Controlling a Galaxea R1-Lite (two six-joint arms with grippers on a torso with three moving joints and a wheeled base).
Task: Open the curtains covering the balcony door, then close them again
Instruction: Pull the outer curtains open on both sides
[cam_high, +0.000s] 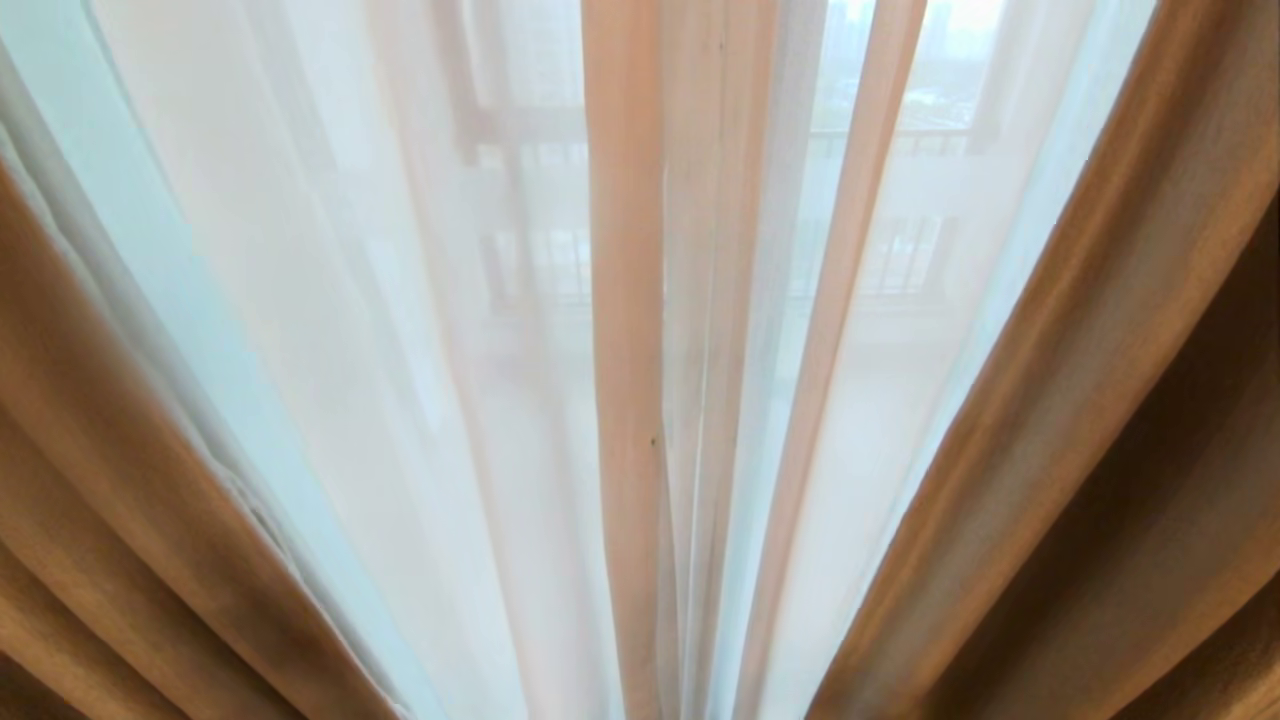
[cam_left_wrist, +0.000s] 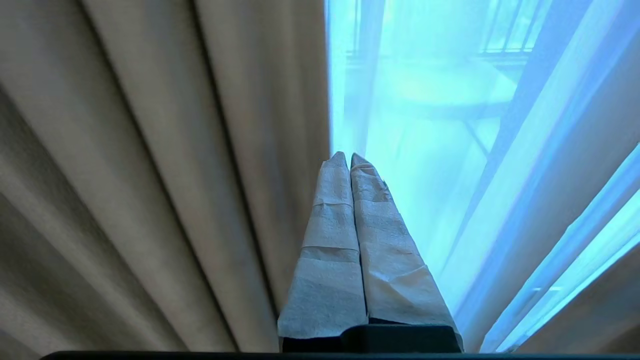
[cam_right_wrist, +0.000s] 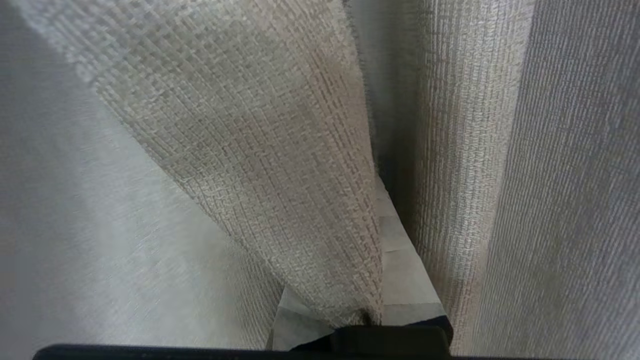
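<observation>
In the head view the thick opaque beige-brown woven curtain panels (cam_high: 1100, 420) hang drawn apart to either side, one fanning along the left edge and one along the right; between them the thin sheer white see-through curtain (cam_high: 400, 330) hangs in long pleats across the whole middle, with a denser gathered fold running down its centre; through the sheer fabric the dark frames and railing bars of the balcony door (cam_high: 520, 130) show faintly, blurred by the cloth; neither arm appears in this view.

In the left wrist view the left hand (cam_left_wrist: 346, 159) has its two tape-wrapped fingers (cam_left_wrist: 330, 240) pressed flat together, clenched on nothing; it points along the inner edge of the left thick panel, whose folds lie just beside it on one side, while the lit sheer layer lies on the other side; a pale round table shape shows dimly beyond the sheer cloth.

In the right wrist view the right hand (cam_right_wrist: 372, 315) is buried among the folds of coarse woven thick fabric; a fold of that fabric (cam_right_wrist: 280, 165) runs down into the hand and drapes over it, hiding the fingertips; one wrapped finger (cam_right_wrist: 400, 260) shows beside the fold; the hand is clenched with the thick curtain's fold pinched between its fingers.
</observation>
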